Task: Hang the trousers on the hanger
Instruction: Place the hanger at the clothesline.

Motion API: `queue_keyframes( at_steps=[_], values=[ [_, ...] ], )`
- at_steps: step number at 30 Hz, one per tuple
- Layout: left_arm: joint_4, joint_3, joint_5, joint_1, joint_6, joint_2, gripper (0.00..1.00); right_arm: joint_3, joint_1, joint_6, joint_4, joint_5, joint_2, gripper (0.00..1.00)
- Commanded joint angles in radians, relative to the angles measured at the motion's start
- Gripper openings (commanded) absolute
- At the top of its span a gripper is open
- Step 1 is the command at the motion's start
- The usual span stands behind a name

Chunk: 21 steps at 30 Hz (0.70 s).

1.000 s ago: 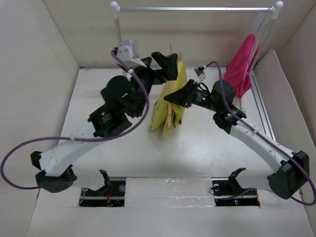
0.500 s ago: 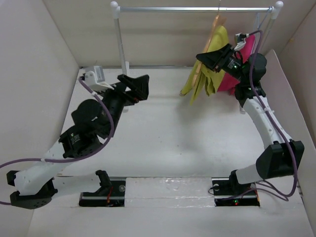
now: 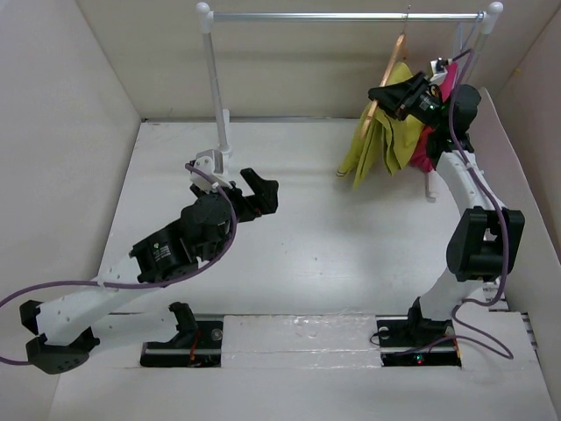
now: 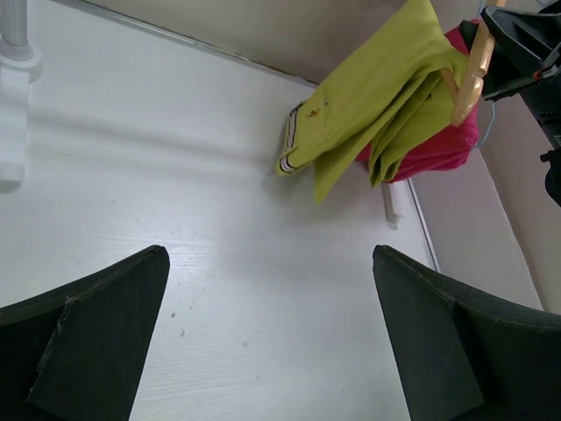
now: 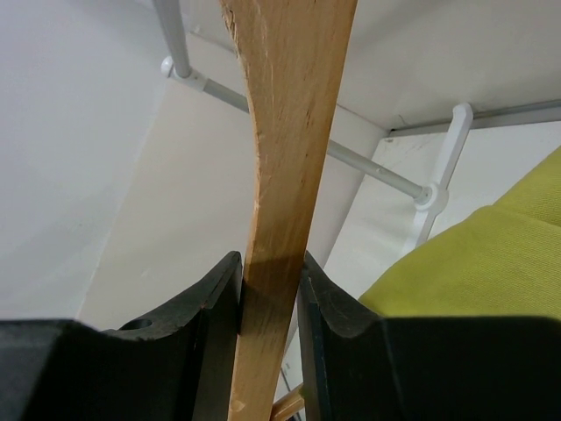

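Up by the rail, the right gripper clamps the hanger with the trousers draped over it, left gripper wide and empty; next, probably, settle it on the rail before releasing

Top of hanger cut off in right wrist view, pink garment mostly behind trousers

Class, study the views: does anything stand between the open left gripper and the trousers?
Nothing visible does. Only table surface lies between the left gripper and the trousers, which hang draped over the hanger clamped in the right gripper.
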Motion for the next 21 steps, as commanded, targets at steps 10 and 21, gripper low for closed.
queue_keyframes(
  at_steps=[10, 21],
  values=[
    [-0.013, -0.038, 0.022, -0.001, -0.064, 0.026, 0.99, -0.018, -0.119, -0.025, 0.301, -0.018, -0.028, 0.00],
    [-0.095, 0.054, 0.138, -0.001, -0.026, 0.242, 0.99, -0.064, -0.159, -0.275, -0.022, -0.051, -0.115, 0.72]
  ],
)
